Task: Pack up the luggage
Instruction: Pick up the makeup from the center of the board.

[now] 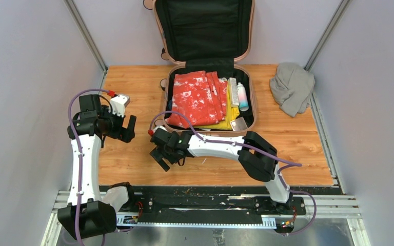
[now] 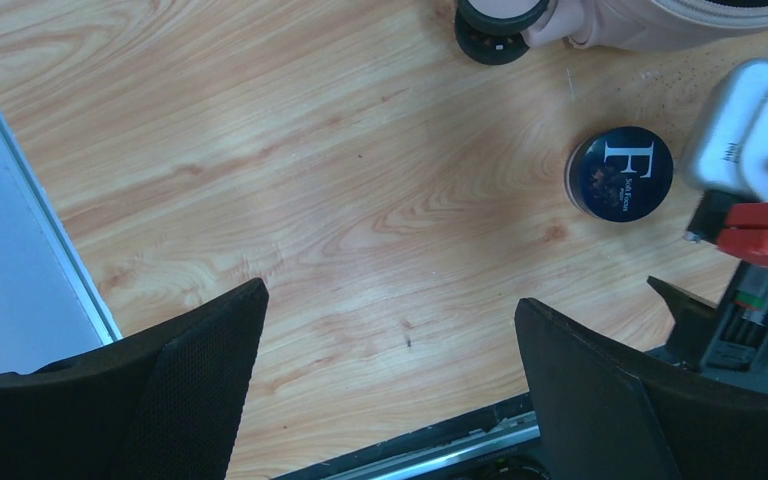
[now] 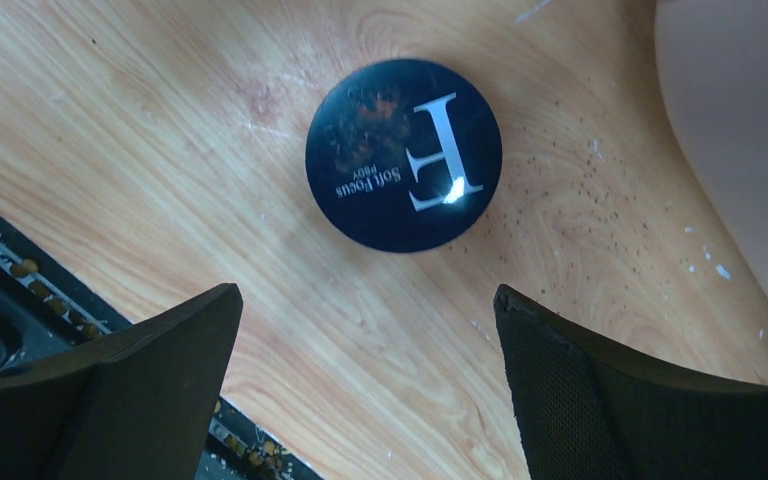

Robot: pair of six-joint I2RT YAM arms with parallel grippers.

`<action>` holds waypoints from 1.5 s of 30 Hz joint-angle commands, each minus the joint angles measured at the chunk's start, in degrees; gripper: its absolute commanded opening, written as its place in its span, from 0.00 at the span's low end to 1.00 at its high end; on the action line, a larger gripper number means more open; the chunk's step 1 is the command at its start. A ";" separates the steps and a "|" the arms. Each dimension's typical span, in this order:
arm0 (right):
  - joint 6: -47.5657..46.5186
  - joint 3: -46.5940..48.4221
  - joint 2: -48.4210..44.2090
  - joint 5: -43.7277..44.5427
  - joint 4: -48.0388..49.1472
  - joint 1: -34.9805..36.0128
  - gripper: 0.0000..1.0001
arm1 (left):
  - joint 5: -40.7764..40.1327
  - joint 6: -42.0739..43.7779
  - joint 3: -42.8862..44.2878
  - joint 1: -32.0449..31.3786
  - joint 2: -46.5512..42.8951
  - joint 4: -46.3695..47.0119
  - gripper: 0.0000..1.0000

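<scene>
Luggage point(image 1: 205, 31): open at the far middle of the counter point(image 1: 297, 148), lid raised, base part-filled.
Handling: stiff shell, bulky, may roll on its casters; the lid rim looks the best hold.
Round tin point(image 3: 403, 153): just off the luggage's near-left corner; smooth, likely slippery.
Right jaws: fully apart, empty, above the tin.
Left jaws: fully apart, empty, left of the luggage.

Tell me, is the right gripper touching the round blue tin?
Apart. In the right wrist view, the round blue tin lies ahead of the right gripper, with bare table showing between it and both fingers.
</scene>
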 commanded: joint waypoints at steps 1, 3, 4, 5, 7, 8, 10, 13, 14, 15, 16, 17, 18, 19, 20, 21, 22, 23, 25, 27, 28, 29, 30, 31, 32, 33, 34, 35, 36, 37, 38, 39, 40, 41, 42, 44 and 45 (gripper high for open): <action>-2.50 4.23 2.53 0.76 0.36 0.36 1.00 | -0.13 0.43 1.11 0.31 -0.98 -0.73 1.00; -2.66 5.21 3.74 0.90 0.34 0.15 1.00 | 0.03 0.35 1.16 0.37 -1.16 -0.73 1.00; -2.71 5.57 4.34 0.87 0.30 0.03 1.00 | 0.06 0.32 1.27 0.30 -1.28 -0.73 1.00; -2.80 5.97 4.85 0.81 0.29 -0.03 1.00 | 0.08 0.40 1.29 0.34 -1.28 -0.69 1.00; -2.97 6.64 5.78 0.87 0.50 -0.32 1.00 | 0.04 0.35 1.39 0.35 -1.43 -0.72 1.00; -3.11 6.81 6.21 1.06 0.51 -0.38 1.00 | 0.00 0.35 1.42 0.33 -1.47 -0.73 1.00; -3.25 7.01 6.86 1.53 0.74 -0.62 1.00 | -0.01 0.36 1.33 0.37 -1.60 -0.73 1.00; -3.57 6.90 7.57 2.34 1.49 -0.95 1.00 | -0.01 0.40 1.22 0.34 -1.97 -0.73 1.00; -3.82 6.87 7.95 2.73 1.73 -1.07 1.00 | -0.01 0.43 1.17 0.33 -2.13 -0.73 1.00; -3.97 6.97 8.22 2.86 1.99 -1.16 0.99 | -0.01 0.40 1.15 0.36 -2.24 -0.73 1.00; -4.18 7.05 8.64 3.07 2.38 -1.18 0.98 | -0.01 0.35 1.11 0.30 -2.33 -0.73 1.00; -4.34 7.32 9.04 3.32 2.61 -1.18 0.98 | -0.01 0.27 1.09 0.32 -2.44 -0.81 1.00; -4.44 7.61 9.43 3.52 2.73 -1.19 0.97 | -0.01 0.27 1.07 0.33 -2.70 -0.80 1.00; -4.61 7.93 9.87 3.58 2.80 -1.18 0.95 | -0.03 0.31 0.94 0.31 -2.82 -0.82 1.00; -4.59 8.24 10.28 3.58 2.82 -1.18 0.94 | -0.10 0.36 0.85 0.36 -2.99 -0.78 1.00; -4.55 8.57 10.64 3.58 2.95 -1.18 0.93 | -0.18 0.44 0.78 0.34 -3.15 -0.82 1.00; -4.55 8.73 10.95 3.57 3.06 -1.18 0.92 | -0.18 0.52 0.66 0.33 -3.22 -0.82 1.00; -4.61 8.91 11.22 3.65 3.20 -1.18 0.91 | -0.26 0.51 0.49 0.35 -3.38 -0.81 1.00; -4.86 9.22 11.73 3.72 3.58 -1.20 0.89 | -0.27 0.46 0.45 0.35 -3.36 -0.82 1.00; -5.34 9.94 12.38 3.80 3.70 -1.20 0.88 | -0.13 0.35 0.45 0.32 -3.34 -0.81 1.00; -5.44 10.29 12.60 3.82 3.70 -1.18 0.86 | -0.10 0.29 0.57 0.35 -3.37 -0.82 1.00; -5.46 10.43 12.82 3.58 3.71 -1.18 0.83 | -0.03 0.21 0.74 0.37 -3.34 -0.87 1.00; -5.51 10.42 12.77 3.40 3.71 -1.18 0.80 | -0.01 0.23 0.81 0.37 -3.46 -0.97 1.00; -5.48 10.22 12.56 3.25 3.71 -1.23 0.75 | -0.08 0.22 0.89 0.32 -3.44 -1.04 1.00; -5.44 9.80 12.24 3.20 3.76 -1.19 0.70 | -0.14 0.29 1.00 0.35 -3.42 -1.08 1.00; -5.54 9.30 11.65 3.27 3.84 -1.18 0.63 | -0.18 0.32 1.11 0.37 -3.45 -1.13 1.00; -5.67 8.65 10.77 3.50 3.88 -1.18 0.56 | -0.23 0.26 1.14 0.35 -3.46 -1.21 1.00; -5.77 7.97 9.63 3.84 3.92 -1.20 0.49 | -0.17 0.32 1.16 0.34 -3.49 -1.25 1.00; -5.82 6.98 8.13 3.94 4.01 -1.18 0.46 | -0.14 0.26 1.17 0.32 -3.51 -1.26 1.00; -5.96 6.05 6.32 3.94 4.12 -1.18 0.44 | -0.10 0.20 1.13 0.35 -3.56 -1.26 1.00; -6.15 5.04 4.41 3.89 4.14 -1.18 0.42 | -0.02 0.21 1.04 0.35 -3.51 -1.26 1.00; -6.27 3.56 1.96 4.00 4.14 -1.25 0.41 | 0.05 0.13 0.96 0.33 -3.46 -1.26 1.00; -6.43 2.99 -0.46 4.06 4.03 -1.27 0.40 | 0.12 0.11 0.86 0.34 -3.44 -1.26 1.00; -6.62 1.68 -3.05 4.27 3.75 -1.40 0.39 | 0.17 0.06 0.88 0.36 -3.34 -1.26 1.00; -6.73 0.69 -5.88 4.53 3.26 -1.63 0.39 | 0.23 -0.07 0.81 0.35 -3.39 -1.26 1.00; -6.87 -1.19 -11.37 5.44 2.01 -2.88 0.38 | 0.49 -0.07 0.92 0.29 -3.34 -1.26 1.00; -6.77 -2.14 -14.04 5.76 1.15 -4.03 0.37 | 0.51 -0.13 0.96 0.29 -3.37 -1.26 1.00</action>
